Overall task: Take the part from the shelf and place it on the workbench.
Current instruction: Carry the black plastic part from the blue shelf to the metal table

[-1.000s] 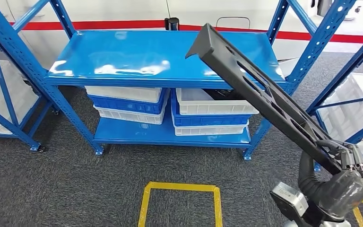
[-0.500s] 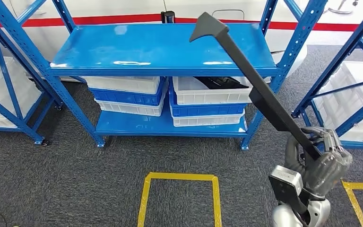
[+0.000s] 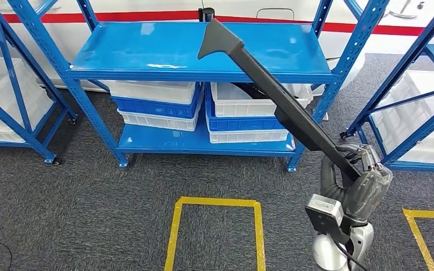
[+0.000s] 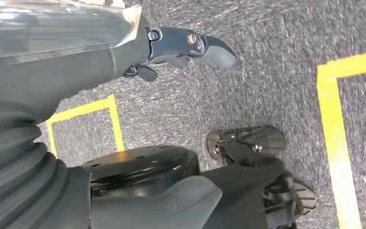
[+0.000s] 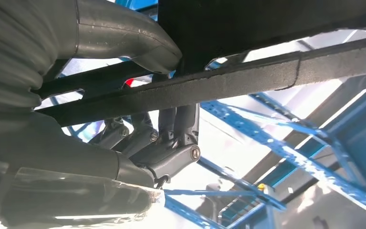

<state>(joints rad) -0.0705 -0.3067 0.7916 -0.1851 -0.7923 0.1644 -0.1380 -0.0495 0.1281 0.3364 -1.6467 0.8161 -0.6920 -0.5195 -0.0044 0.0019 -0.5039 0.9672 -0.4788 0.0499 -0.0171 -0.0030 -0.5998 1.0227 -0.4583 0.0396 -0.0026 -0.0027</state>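
Observation:
A long black part (image 3: 271, 93) with a flared far end slants up across the head view, its tip over the blue shelf's top board (image 3: 147, 51). My right hand (image 3: 364, 169) grips the part's near end at the lower right. In the right wrist view the fingers (image 5: 167, 148) wrap the part's black bar (image 5: 248, 78) from below, with the thumb on the other side. My left hand (image 4: 171, 45) hangs over grey carpet, its fingers apart and holding nothing.
Stacked white and blue bins (image 3: 155, 104) sit under the top board, and another black piece lies in the right-hand bin (image 3: 243, 113). More blue racks with white bins stand at left (image 3: 11, 84) and right (image 3: 418, 96). A yellow square (image 3: 215, 202) marks the carpet in front.
The whole picture has shifted, so the camera has moved. The held part has swung left in the picture and my right hand has risen and drawn inward.

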